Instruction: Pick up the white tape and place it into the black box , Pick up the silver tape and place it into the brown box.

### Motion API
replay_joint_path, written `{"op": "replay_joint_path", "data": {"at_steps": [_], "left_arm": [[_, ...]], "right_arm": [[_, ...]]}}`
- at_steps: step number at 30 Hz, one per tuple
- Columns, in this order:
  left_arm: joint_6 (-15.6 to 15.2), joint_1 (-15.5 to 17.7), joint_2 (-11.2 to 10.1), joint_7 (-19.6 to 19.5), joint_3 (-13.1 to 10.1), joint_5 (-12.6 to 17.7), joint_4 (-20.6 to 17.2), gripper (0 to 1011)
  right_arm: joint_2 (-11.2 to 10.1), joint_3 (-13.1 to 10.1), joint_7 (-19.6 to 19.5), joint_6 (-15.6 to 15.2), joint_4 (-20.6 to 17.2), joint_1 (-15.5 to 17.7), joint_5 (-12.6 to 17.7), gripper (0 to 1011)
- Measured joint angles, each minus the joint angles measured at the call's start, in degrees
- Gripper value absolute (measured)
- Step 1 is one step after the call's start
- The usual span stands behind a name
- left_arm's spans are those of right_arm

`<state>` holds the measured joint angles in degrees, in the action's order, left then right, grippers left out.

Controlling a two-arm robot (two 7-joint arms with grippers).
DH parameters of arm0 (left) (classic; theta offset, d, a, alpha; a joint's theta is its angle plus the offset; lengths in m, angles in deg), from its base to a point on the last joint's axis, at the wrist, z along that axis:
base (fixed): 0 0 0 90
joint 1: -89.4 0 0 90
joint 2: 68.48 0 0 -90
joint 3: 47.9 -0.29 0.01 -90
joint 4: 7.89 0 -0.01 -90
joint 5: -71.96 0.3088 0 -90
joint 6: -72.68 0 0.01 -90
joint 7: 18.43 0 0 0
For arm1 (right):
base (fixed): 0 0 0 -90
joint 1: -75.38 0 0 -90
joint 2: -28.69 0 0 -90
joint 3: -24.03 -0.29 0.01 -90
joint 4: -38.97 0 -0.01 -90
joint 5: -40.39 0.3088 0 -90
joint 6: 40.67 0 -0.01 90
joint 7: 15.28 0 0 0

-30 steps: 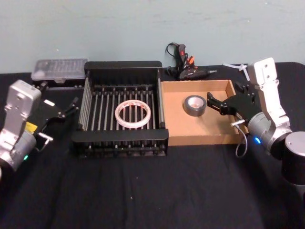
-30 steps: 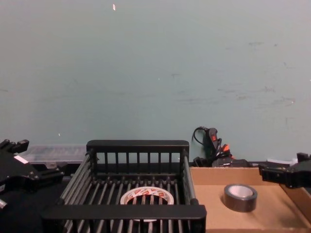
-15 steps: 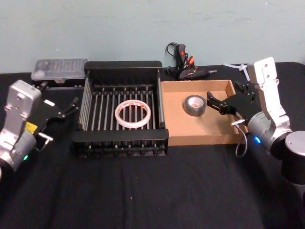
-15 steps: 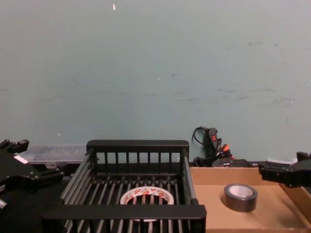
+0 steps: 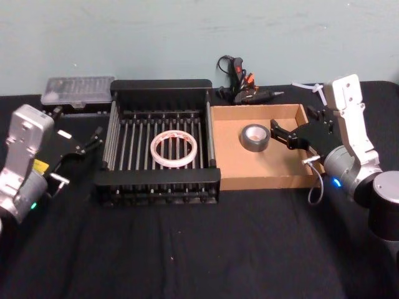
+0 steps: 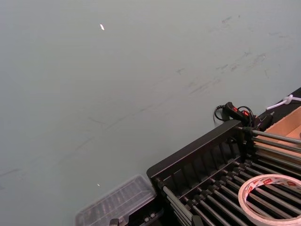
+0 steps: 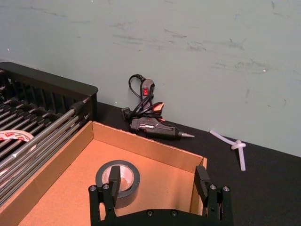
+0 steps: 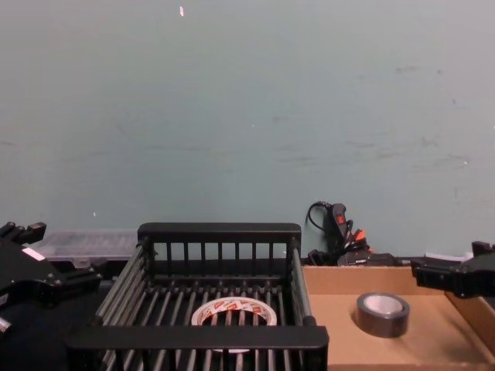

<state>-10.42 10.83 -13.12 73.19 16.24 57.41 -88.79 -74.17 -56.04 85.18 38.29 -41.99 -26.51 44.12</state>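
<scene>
The black-draped bench (image 5: 187, 249) spreads across the lower half of the head view. At centre frame sits the black box (image 5: 159, 90), and the white tape (image 5: 174, 148) lies flat on its slatted floor. Pressed against its right wall is the brown box (image 5: 262, 180), with the silver tape (image 5: 254, 137) resting on its floor near the far wall. At the right of the frame the right end effector (image 5: 278, 133) hangs over the brown box's right side, just beside the silver tape, its fingers spread and holding nothing. At the left edge the left end effector (image 5: 96, 138) hovers near the black box's left wall; its fingers are spread too, holding nothing.
</scene>
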Motion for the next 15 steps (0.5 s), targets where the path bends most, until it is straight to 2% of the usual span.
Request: {"op": "replay_joint_path", "data": {"at_steps": [15], "left_arm": [[0.0,0.0,0.0,0.0,0.0,0.0,0.0,1001]], "right_arm": [[0.0,0.0,0.0,0.0,0.0,0.0,0.1,1002]]}}
